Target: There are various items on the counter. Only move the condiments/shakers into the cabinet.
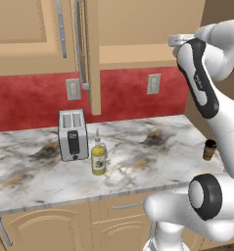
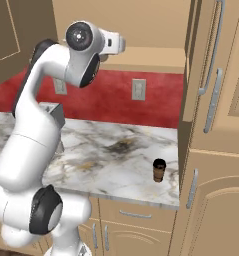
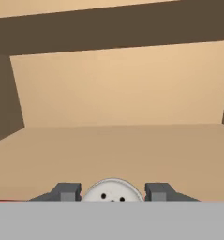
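The two small dark fingers [image 3: 70, 191] stand on either side of a small grey shaker with a round white holed top [image 3: 112, 191], pressed to its sides and grasping it; ahead of and below them lies the flat tan shelf board of the light wooden wall cabinet [image 3: 118, 145], its back wall beyond; far below the fingers, on the white-grey marble bench [image 1: 138, 162], stand a yellow-green squeeze bottle with white nozzle [image 1: 98, 158], just beside a boxy silver toaster [image 1: 72, 134], and well apart a second small dark shaker [image 2: 159, 170] near the bench's end.
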Available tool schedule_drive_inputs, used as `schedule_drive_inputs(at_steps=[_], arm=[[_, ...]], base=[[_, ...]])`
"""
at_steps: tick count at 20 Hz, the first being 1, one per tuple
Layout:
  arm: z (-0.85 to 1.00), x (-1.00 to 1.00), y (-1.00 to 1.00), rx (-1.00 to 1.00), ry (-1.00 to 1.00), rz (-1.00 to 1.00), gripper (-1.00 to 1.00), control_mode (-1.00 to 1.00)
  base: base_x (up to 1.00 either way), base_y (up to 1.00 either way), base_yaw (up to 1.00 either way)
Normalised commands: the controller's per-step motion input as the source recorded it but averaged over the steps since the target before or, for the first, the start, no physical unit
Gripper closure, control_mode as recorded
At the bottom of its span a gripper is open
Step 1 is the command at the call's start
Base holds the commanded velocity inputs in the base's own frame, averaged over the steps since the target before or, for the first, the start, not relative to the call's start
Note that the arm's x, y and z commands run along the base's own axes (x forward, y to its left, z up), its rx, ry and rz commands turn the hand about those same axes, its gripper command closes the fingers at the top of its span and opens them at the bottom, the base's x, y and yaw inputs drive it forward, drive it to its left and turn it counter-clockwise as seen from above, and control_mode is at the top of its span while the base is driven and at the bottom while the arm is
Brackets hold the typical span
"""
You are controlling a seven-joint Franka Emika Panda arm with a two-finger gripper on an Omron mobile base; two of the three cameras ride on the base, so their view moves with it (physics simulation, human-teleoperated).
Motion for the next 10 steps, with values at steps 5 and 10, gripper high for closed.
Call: schedule_drive_inputs(at_steps=[5, 10], arm=[[-0.04, 0.60, 0.00, -0.02, 0.00, -0.07, 1.00, -1.00], [-0.15, 0.63, 0.00, 0.00, 0.00, -0.05, 1.00, -1.00]], base=[[0.00, 0.00, 0.00], [0.00, 0.00, 0.00]])
